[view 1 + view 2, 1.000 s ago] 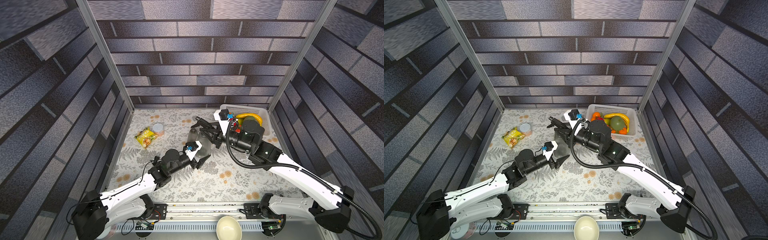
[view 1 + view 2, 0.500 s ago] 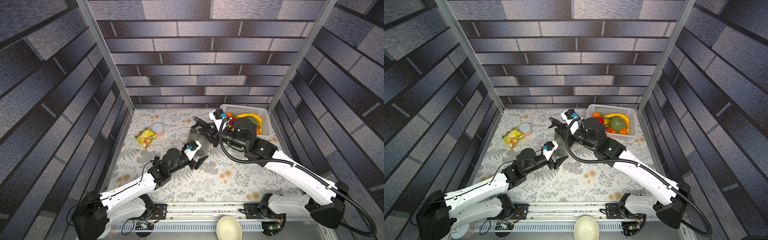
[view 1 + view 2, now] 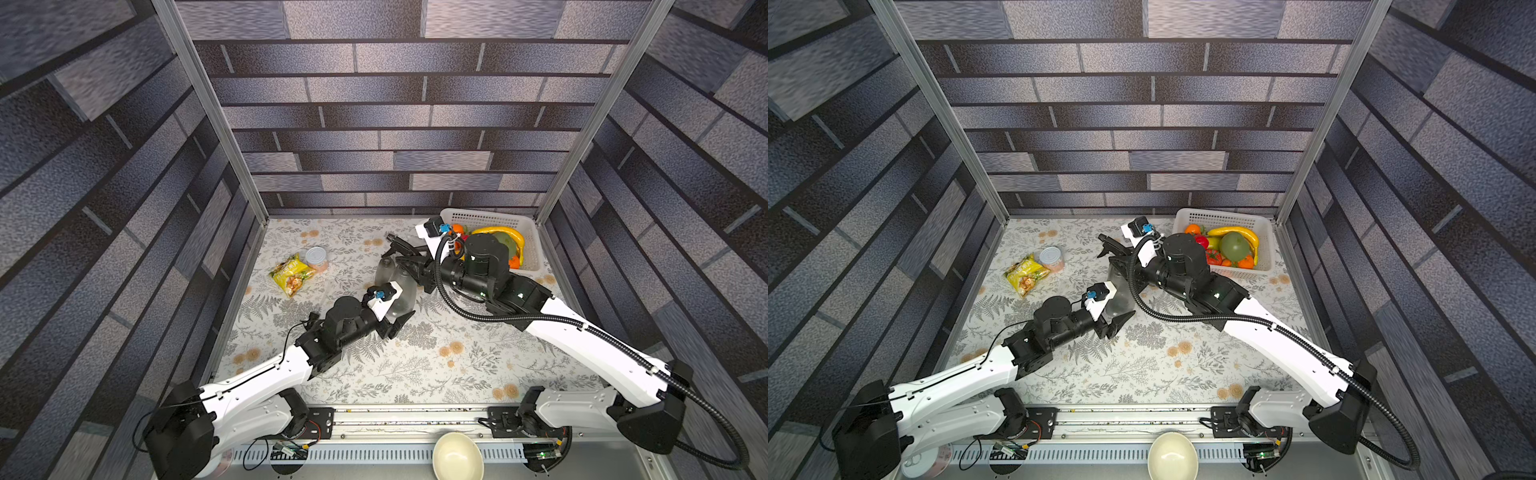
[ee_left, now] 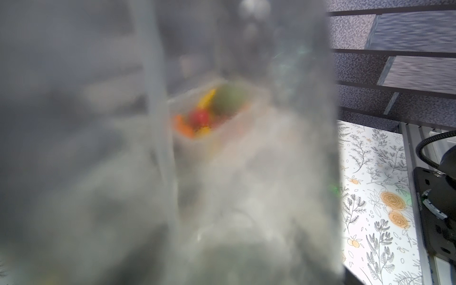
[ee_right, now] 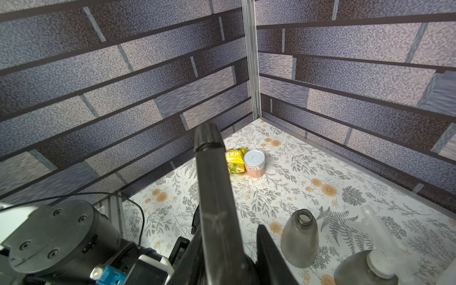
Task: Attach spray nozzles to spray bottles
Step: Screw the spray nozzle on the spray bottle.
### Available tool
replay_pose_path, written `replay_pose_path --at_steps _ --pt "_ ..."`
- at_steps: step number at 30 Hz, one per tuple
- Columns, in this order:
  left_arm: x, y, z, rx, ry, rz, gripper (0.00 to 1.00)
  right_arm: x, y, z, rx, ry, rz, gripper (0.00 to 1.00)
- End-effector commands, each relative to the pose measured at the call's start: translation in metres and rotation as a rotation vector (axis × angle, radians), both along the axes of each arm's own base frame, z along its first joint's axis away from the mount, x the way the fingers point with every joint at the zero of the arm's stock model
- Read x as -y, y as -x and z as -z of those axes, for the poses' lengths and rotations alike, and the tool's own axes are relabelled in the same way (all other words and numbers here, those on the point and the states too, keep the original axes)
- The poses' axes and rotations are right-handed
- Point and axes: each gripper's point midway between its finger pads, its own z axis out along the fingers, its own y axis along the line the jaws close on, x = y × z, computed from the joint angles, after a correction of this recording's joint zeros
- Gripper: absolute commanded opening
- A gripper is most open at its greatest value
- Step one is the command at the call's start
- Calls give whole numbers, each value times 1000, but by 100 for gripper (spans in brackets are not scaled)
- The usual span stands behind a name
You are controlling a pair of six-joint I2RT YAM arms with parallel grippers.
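Observation:
My left gripper (image 3: 400,315) is shut on a smoky grey spray bottle (image 3: 404,293) near the table's middle. That bottle (image 4: 123,148) fills the left wrist view as a blur, and a pale tube shows through its wall. My right gripper (image 3: 409,259) is shut on a black spray nozzle (image 3: 397,245), just above and behind the held bottle. The black nozzle (image 5: 212,187) runs long between the fingers (image 5: 269,254). An open-necked bottle (image 5: 299,239) stands on the mat beside it. Another bottle (image 5: 355,269) wears a translucent white nozzle (image 5: 375,222).
A white basket (image 3: 494,218) of fruit sits at the back right, close behind my right arm. A silver-lidded can (image 3: 316,255) and a yellow snack bag (image 3: 291,276) lie at the back left. A cream bowl (image 3: 457,457) rests past the front rail.
My right arm has lowered the black nozzle slightly, still just over the bottle in my left gripper. The left arm has barely moved.

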Motion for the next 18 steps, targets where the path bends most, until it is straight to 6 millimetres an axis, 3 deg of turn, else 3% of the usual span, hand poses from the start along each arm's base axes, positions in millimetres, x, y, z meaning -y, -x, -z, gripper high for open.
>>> replay_pose_path --at_steps 1,9,13,18 --pt "-18 -21 -130 253 311 -139 75 -3 23 99 -259 214 -23 8" --pt "-15 -35 -148 303 301 -209 75 -8 1 113 -154 372 335 6" --pt "-14 -40 -155 328 303 -233 75 -9 -7 101 -100 372 506 5" --pt "-5 -40 -158 370 287 -244 75 -26 -17 88 -53 350 621 5"
